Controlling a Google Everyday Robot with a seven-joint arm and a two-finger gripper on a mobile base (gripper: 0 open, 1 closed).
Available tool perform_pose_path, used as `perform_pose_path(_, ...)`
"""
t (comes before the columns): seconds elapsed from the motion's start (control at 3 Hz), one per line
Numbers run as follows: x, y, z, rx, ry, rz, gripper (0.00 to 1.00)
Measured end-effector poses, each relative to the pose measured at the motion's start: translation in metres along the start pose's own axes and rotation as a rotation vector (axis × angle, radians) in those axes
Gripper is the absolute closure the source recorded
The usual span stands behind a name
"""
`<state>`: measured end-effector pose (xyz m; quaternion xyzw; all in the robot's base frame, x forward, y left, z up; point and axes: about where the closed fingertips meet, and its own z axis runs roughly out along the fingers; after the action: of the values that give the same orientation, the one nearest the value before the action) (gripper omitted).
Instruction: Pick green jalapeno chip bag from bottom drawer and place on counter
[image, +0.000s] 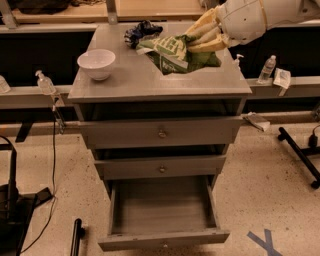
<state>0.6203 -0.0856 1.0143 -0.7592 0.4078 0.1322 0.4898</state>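
Note:
My gripper (202, 37) is shut on the green jalapeno chip bag (172, 52) and holds it over the far right part of the counter (135, 82). The bag hangs to the left of the fingers, wrinkled, with white print showing. I cannot tell whether it touches the counter. The arm reaches in from the upper right. The bottom drawer (162, 210) stands pulled open below, with nothing showing inside it.
A white bowl (96, 63) sits at the counter's left. A dark blue and white snack bag (140, 32) lies at the back, just left of the green bag. The two upper drawers (161, 134) are shut. Bottles (266, 68) stand on a ledge at right.

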Motion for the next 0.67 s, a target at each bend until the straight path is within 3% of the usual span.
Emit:
perform_pose_path(0.33,0.016,-0.016,0.010,0.007,0.033,-0.031,1.00)
perform_pose_path(0.67,0.068,-0.049,0.028,0.038,0.140,-0.033,1.00)
